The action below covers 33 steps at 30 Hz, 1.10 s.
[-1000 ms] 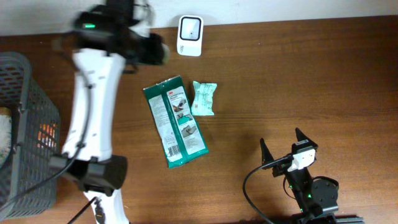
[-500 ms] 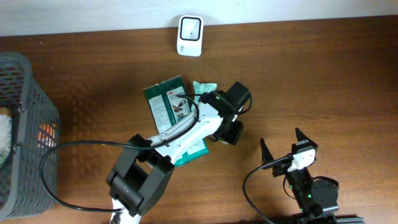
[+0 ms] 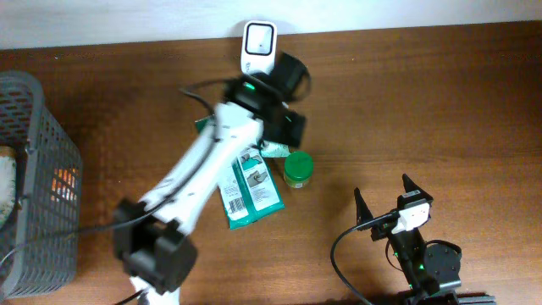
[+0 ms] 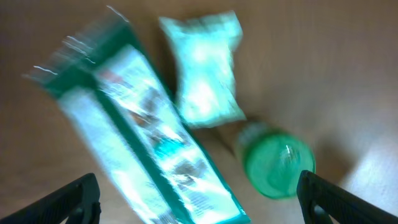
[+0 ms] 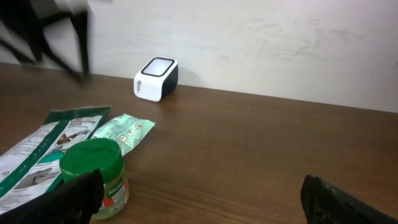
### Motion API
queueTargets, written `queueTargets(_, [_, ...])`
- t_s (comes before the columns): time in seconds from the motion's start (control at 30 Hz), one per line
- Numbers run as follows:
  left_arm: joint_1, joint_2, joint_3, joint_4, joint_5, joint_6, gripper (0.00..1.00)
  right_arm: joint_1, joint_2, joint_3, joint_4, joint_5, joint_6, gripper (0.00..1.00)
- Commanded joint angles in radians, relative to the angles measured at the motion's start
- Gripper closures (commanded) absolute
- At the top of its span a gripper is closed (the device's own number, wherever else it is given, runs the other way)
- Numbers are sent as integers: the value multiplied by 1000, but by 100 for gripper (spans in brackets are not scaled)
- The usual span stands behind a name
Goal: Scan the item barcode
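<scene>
Crowding is the main hazard. The green-lidded jar point(image 3: 297, 168) stands upright on the worktop point(image 3: 440, 102), just beside the small mint packet point(image 3: 273, 148) and the long green packet point(image 3: 252, 188), with the scanner point(image 3: 258, 49) further back by the wall. The left gripper point(image 4: 199, 198) hangs above this cluster with its fingers spread and nothing between them. The right gripper point(image 3: 381, 191) is parked well apart, its fingers spread as well.

If the left arm comes down for one item, a finger could nudge its neighbour, tip the jar so it rolls, or pinch two packets together. The left wrist view is blurred, so I cannot tell where any barcode faces. An item picked up label-down could pass the scanner unread. The arm's cable point(image 3: 195, 89) also loops near the scanner and could drag it askew.
</scene>
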State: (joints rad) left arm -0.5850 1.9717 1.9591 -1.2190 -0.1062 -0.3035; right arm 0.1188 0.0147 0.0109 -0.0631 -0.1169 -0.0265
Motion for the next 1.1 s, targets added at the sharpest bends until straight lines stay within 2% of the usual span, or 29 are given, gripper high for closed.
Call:
queueTargets(0.0, [192,-180,136,-66,-59,-2,1,5,-6,-5,-5,-2,0,2])
queueTargets(0.1, [422,-309,138,-100,-60,-2,1,5,-6,-5,-5,-2,0,2])
queueTargets(0.2, [817,-410,138,-107,-59,-3,1,5,-6,-5,-5,-2,0,2])
queueTargets(0.3, [1159,-402,103,-97,-51,-62,0,5,-6,-5,-5,-2,0,1])
queueTargets(0.4, [1352,-335,-1,-77,19,-58,1,5,-6,-5,-5,-2,0,2])
queueTargets(0.47, [1396,-295,-90,-38,108,32,2,5,-6,-5,-5,-2,0,1])
queueTargets(0.53, [1407,-245,-240,35,134,135,5,5,-6,-5,-5,-2,0,2])
queueTargets(0.63, [1408,-213,-335,114,148,169,9,5,-6,-5,-5,-2,0,2])
queueTargets(0.7, [1408,-162,-344,148,301,320,14,5,-6,-5,-5,-2,0,2])
queueTargets(0.73, [1408,-137,-345,148,336,352,21,5,-6,-5,-5,-2,0,2])
queueTargets(0.77, [1408,-108,-345,146,339,359,30,5,-6,-5,-5,-2,0,2])
queueTargets(0.9, [1408,-5,-345,148,340,398,44,5,-6,-5,-5,-2,0,2])
queueTargets(0.97, [1408,43,-345,176,360,426,50,5,-6,-5,-5,-2,0,2])
queueTargets(1.07, [1408,91,-345,190,456,507,51,5,-6,-5,-5,-2,0,2])
